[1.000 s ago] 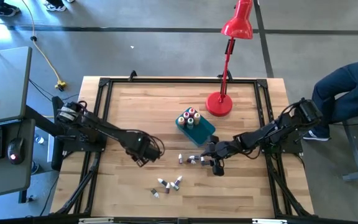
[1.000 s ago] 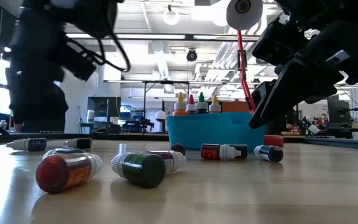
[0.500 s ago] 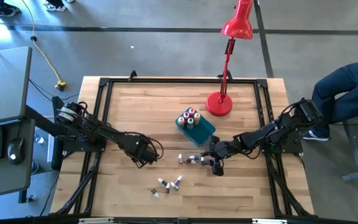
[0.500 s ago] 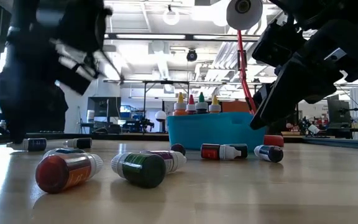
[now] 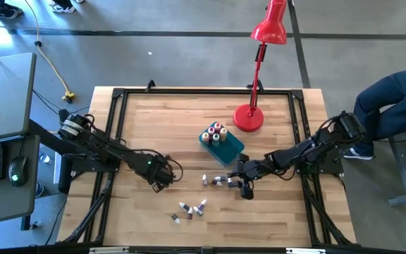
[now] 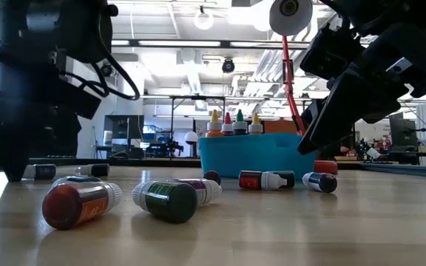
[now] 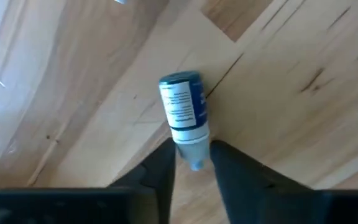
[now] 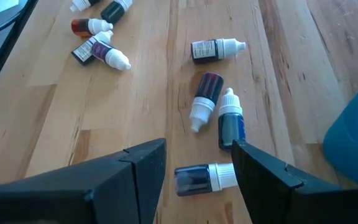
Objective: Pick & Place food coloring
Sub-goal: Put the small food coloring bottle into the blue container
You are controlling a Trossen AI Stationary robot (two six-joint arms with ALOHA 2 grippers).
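Left claw lowered; pale bottle cap between fingers.

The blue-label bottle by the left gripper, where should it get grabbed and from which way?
Grip the blue-label bottle across its round body, just above the pale cap. It lies flat on the table, cap toward the left gripper, whose open fingers already straddle the cap, so probably come straight along its length.

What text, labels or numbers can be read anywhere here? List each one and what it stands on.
No text here can be read.
Blue-label bottle between the left gripper fingers: white label with print, too blurred to read.
Bottles lying before the right gripper, such as the dark one: labels too small to read.
Teal tub: no marking visible.
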